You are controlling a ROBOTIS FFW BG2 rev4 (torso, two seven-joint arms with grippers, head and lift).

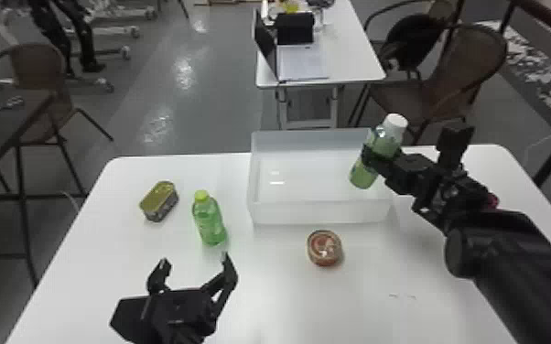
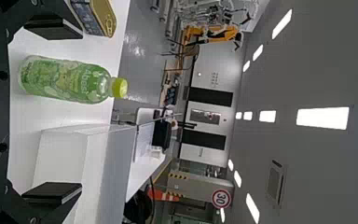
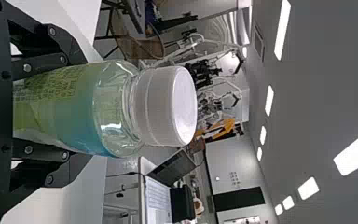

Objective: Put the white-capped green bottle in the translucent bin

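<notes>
White-capped green plastic bottle point(image 1: 383, 141) is right of centre in the head view, tilted, cap toward upper right, clamped around its body by the right black gripper point(image 3: 84, 112), fingers closed in on it. Base looks to be over the right end of the translucent rectangular plastic bin point(image 1: 320, 212), centre to right; exact height can't be told. Main risk: release too near the right wall, so the bottle clips the rim and tips outside; shifting toward the bin's middle first should help. Tilt is risk two: let go high, it likely lands on its base edge, topples and rolls. Smooth round plastic may also twist in the grip if the base knocks the wall, and low fingers could shove the bin. Left black gripper point(image 1: 195, 258), lower left, fingers wide, nothing between; any forward drift could knock the yellow-green-capped green bottle point(image 1: 209, 222) just ahead. Round reddish tin point(image 1: 325, 248), lower centre, sits just before the bin, in the way if it slides.
</notes>
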